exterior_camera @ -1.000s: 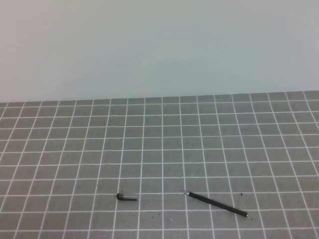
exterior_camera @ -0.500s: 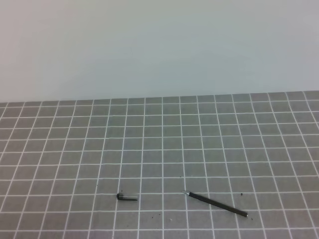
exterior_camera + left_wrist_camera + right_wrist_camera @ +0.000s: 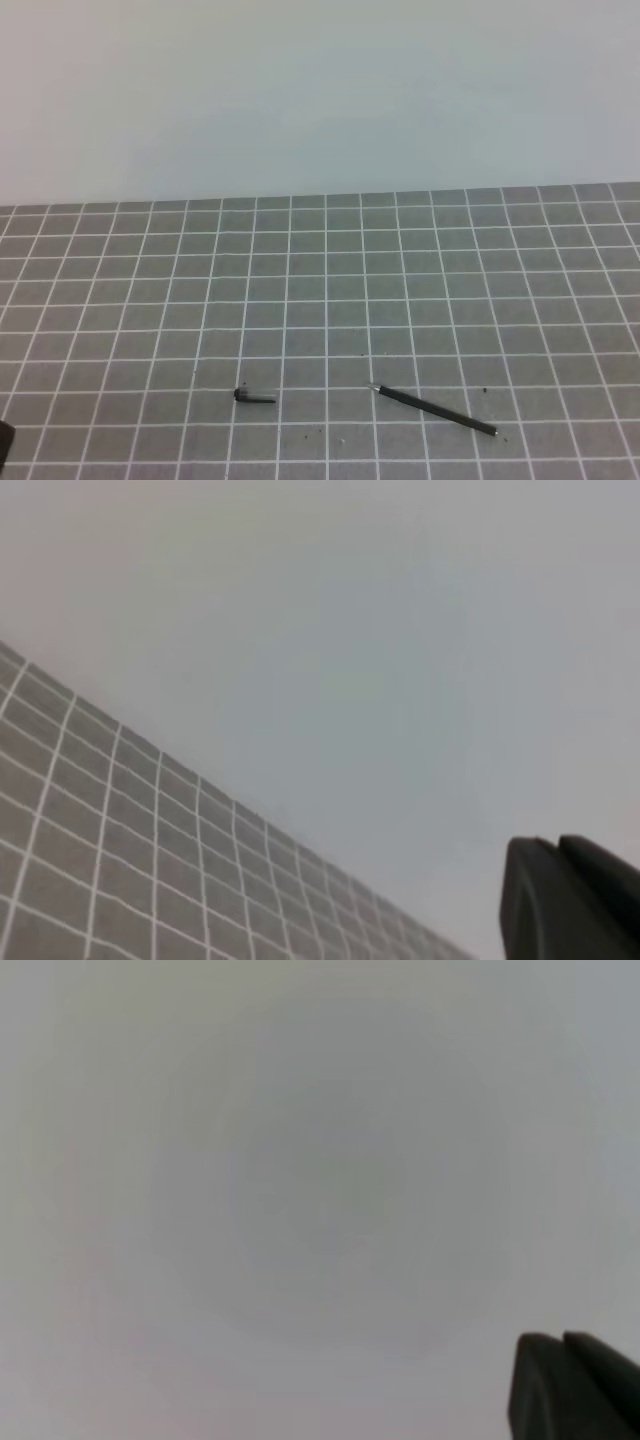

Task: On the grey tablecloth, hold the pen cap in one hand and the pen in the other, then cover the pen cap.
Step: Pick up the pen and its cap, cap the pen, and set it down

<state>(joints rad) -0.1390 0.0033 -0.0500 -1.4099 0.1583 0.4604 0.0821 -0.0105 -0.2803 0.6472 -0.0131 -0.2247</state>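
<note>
A: What lies nearest the viewer in the overhead view?

B: At the near edge of the grey tablecloth (image 3: 420, 290), the pen cap (image 3: 254, 396) lies flat, left of centre, thicker end to the left. To its right, well apart, the pen (image 3: 434, 409) lies at a slant, its silvery tip pointing up-left toward the cap. A few dark specks (image 3: 485, 390) dot the cloth near the pen. A small dark shape sits at the bottom left corner; I cannot tell what it is.

A: And the arms?

B: Neither touches anything. The left gripper (image 3: 575, 900) shows only as dark finger ends in its wrist view's lower right corner, jaws closed on nothing, with grid cloth below. The right gripper (image 3: 572, 1385) looks the same, jaws together and empty, against blank grey.

A: Farther back?

B: The grid runs on to a plain pale wall (image 3: 320, 90).
</note>
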